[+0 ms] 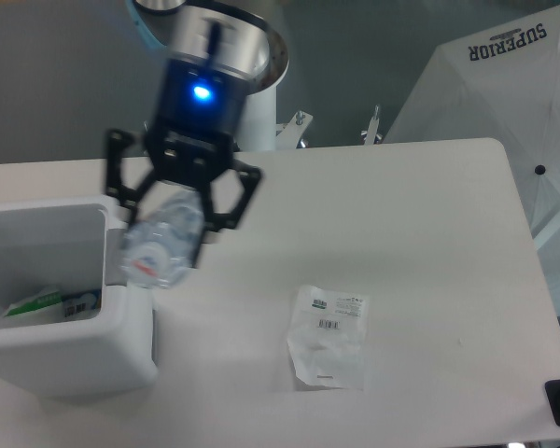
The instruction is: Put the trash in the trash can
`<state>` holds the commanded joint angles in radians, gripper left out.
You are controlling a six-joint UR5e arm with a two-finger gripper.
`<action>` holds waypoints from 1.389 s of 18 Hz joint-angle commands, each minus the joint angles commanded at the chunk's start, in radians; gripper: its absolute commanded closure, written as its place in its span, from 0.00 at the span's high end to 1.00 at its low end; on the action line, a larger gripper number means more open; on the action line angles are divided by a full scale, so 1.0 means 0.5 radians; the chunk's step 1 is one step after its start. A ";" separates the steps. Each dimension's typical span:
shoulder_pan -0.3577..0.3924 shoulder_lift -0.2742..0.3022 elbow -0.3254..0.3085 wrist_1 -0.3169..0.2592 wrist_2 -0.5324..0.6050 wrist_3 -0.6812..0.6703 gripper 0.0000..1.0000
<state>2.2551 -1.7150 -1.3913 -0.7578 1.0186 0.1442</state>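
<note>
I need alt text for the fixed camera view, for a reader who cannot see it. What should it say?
A robot gripper holds a clear plastic bottle by the right edge of a white trash can that already contains some items. A flat clear plastic bag with barcode stickers lies on the white table.

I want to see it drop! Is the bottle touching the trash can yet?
Cannot tell. In the camera view the bottle, held in the gripper, overlaps the trash can rim; it looks lifted above, but no gap shows.
</note>
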 joint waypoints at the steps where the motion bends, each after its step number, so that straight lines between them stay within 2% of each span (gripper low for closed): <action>1: -0.034 -0.006 0.003 0.000 0.003 -0.015 0.67; 10: -0.325 -0.184 0.089 0.009 0.000 -0.089 0.67; 14: -0.374 -0.242 0.083 0.009 0.000 -0.114 0.68; 17: -0.402 -0.236 -0.006 0.009 0.003 -0.101 0.72; 20: -0.402 -0.215 -0.052 0.012 0.003 -0.089 0.88; 21: -0.402 -0.209 -0.055 0.009 0.003 -0.098 1.00; 25: -0.308 -0.181 -0.135 0.009 0.018 -0.114 1.00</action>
<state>2.1013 -1.8056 -1.4586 -0.7532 1.0277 0.0874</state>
